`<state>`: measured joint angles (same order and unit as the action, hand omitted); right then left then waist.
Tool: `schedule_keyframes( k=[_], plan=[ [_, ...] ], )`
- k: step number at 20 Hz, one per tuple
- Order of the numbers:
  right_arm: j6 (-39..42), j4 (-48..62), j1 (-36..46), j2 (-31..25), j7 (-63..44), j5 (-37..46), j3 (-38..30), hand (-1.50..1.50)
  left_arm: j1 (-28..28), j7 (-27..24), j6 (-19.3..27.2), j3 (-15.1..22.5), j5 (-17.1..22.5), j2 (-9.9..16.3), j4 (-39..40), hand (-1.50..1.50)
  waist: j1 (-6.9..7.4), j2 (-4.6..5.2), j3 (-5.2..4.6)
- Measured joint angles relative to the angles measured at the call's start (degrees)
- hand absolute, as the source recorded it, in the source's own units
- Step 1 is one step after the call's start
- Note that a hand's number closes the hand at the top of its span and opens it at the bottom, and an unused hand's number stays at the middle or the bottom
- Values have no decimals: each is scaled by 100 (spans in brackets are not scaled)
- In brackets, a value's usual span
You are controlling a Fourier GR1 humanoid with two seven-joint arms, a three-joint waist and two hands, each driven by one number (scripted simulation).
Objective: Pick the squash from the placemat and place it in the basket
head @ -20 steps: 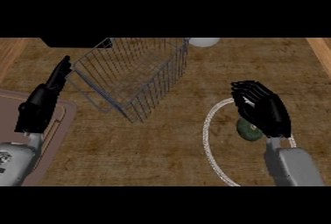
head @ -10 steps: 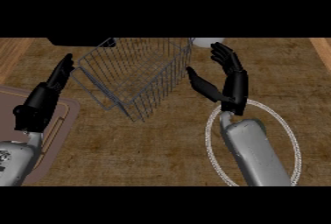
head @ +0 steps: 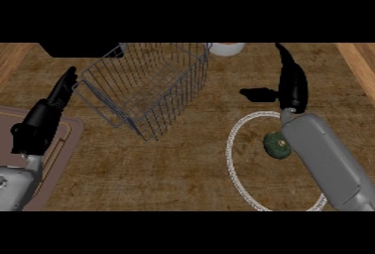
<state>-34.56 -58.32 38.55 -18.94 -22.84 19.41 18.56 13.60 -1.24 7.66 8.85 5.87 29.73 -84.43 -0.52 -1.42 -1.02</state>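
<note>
Head view shows your right hand (head: 291, 82) open, fingers straight, poised beyond the placemat (head: 236, 163), holding nothing. Squash (head: 277, 145) sits on that mat, beside the forearm. Basket (head: 147, 87) waits far-left; left hand (head: 45, 116) rests open.

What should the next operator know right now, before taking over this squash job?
Right hand: open, holds nothing, raised beyond the placemat.
Left hand: open, resting at the view's left, beside the basket.
Squash: on the placemat, partly hidden by the right forearm.
Done: nothing; squash not grasped.
Left: grasp the squash, carry it left, place it in the basket.
</note>
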Motion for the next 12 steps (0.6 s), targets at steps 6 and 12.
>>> schedule_keyframes(
  k=[6,12],
  plan=[
    [2358,147,685,-577,-1564,46,651,-150,-51,-25,19,47,-29,-65,-32,0,-15,-30,17],
    [4568,-384,1471,-846,-3155,-713,648,-150,-171,-92,8,-39,-22,-30,-93,0,-57,-6,61]
  ],
)
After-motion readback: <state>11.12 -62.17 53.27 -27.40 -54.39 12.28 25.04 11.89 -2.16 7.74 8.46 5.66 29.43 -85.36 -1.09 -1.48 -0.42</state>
